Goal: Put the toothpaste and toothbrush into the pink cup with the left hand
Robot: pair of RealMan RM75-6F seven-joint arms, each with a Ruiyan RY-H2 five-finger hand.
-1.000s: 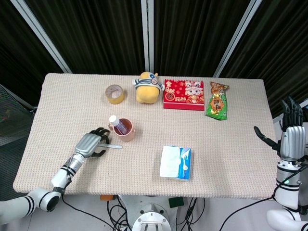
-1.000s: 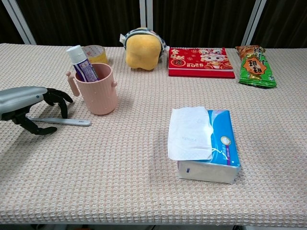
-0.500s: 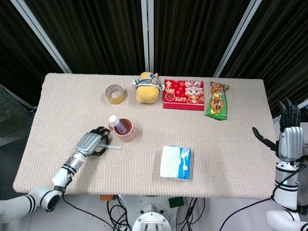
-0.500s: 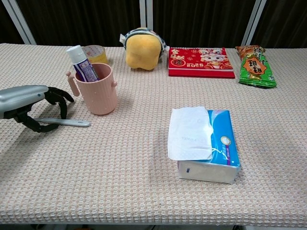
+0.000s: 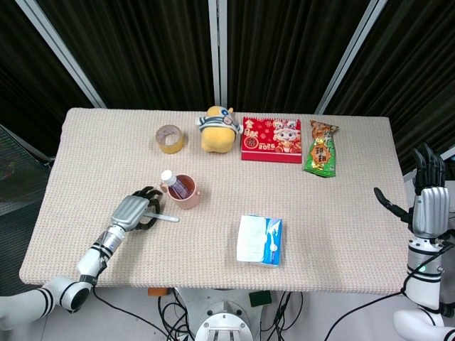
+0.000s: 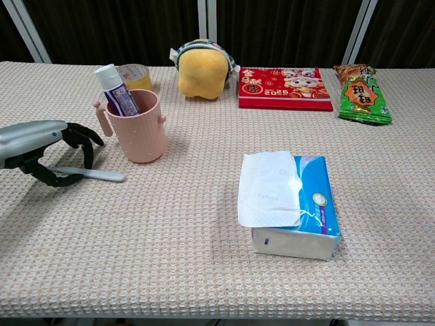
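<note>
The pink cup (image 5: 188,193) (image 6: 141,134) stands left of the table's middle, with the white toothpaste tube (image 5: 169,180) (image 6: 115,89) upright inside it. A grey toothbrush (image 5: 166,217) (image 6: 102,175) lies flat on the cloth just in front of the cup, to its left. My left hand (image 5: 135,212) (image 6: 39,145) is low over the brush's left end, fingers and thumb curled around the handle. My right hand (image 5: 425,202) is held up off the table's right edge, fingers spread and holding nothing; only the head view shows it.
Along the back stand a tape roll (image 5: 170,138), a yellow plush toy (image 5: 217,129), a red calendar (image 5: 271,138) and a green snack pack (image 5: 321,148). A blue tissue pack (image 5: 259,240) (image 6: 289,204) lies front centre.
My left hand's fingers have curled tighter around the toothbrush handle, and the brush's free end has shifted slightly left and nearer. The right hand wavered a little.
</note>
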